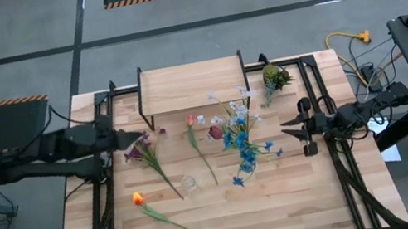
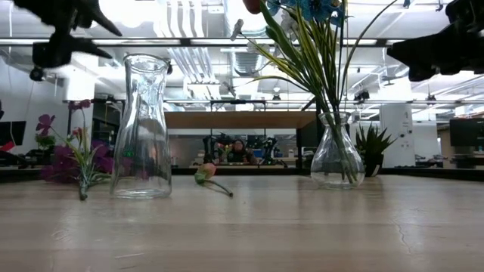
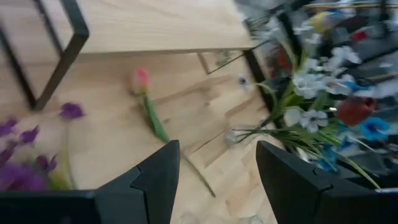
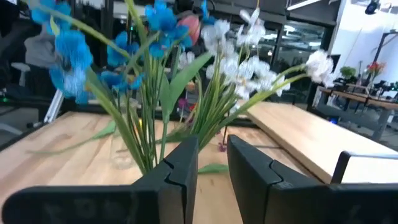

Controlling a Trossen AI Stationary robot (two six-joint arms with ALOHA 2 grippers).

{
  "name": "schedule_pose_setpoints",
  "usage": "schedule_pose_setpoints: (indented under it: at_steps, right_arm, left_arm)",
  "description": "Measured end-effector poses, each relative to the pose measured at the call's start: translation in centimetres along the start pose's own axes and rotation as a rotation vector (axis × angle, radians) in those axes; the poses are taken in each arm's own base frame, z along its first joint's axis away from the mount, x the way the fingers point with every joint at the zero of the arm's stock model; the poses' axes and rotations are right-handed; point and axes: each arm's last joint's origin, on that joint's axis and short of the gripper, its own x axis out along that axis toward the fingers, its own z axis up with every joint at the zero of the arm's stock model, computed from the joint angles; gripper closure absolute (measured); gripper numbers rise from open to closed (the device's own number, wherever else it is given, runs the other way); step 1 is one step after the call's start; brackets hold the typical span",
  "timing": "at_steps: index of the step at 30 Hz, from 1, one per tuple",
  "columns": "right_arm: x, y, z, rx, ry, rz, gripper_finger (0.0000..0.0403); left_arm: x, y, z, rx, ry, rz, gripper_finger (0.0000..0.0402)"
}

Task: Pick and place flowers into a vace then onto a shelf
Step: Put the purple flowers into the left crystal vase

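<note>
- Surface: a pale slatted wooden tabletop (image 1: 288,209) is seen, edged by black rails; grey floor with hazard-striped mats lies around it.
- The shelf (image 1: 192,84) stands at the far edge of the table – nothing rests on it.
- A round vase (image 2: 336,160) holds the blue, white and dark red flowers (image 1: 240,137); a tall empty carafe (image 2: 141,128) stands well apart from it.
- Loose stems lie on the wood: a purple flower (image 1: 144,154), a pink flower (image 1: 196,141), an orange flower (image 1: 154,212).
- Left gripper (image 1: 137,139) is held above the purple bloom, fingers spread, nothing between them.
- Right gripper (image 1: 294,126) is held beside the bouquet – fingers nearly together, gripping nothing.
- Room: a bright workshop with ceiling pipes; a person (image 2: 240,153) is seated far behind.
</note>
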Motion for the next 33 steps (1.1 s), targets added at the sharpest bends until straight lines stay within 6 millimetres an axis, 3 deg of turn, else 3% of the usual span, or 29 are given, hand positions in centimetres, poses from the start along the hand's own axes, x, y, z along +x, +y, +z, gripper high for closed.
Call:
schedule_pose_setpoints:
  at_steps: [4,9,13,20,33]
  right_arm:
    - [0.0,-0.1,0.4,0.027,-0.041,-0.005,0.0329]
    - [0.0,-0.1,0.7,0.038,-0.07,-0.01,0.0335]
    - [-0.1,-0.2,1.2,0.023,-0.116,-0.018,0.0331]
    - [-0.1,-0.3,1.6,-0.025,-0.154,-0.03,0.0323]
    - [-0.1,-0.3,1.6,-0.159,-0.155,-0.041,0.033]
  left_arm:
    - [0.7,-2.1,0.6,-0.065,0.106,0.21,0.0206]
    - [3.1,-4.0,0.3,-0.086,0.273,0.481,0.0206]
    - [6.3,-5.5,-0.4,-0.086,0.357,0.576,0.0206]
    - [10.0,-7.0,-1.7,-0.032,0.445,0.662,0.0206]
    - [13.0,-5.2,-4.1,-0.135,0.415,0.831,0.0206]
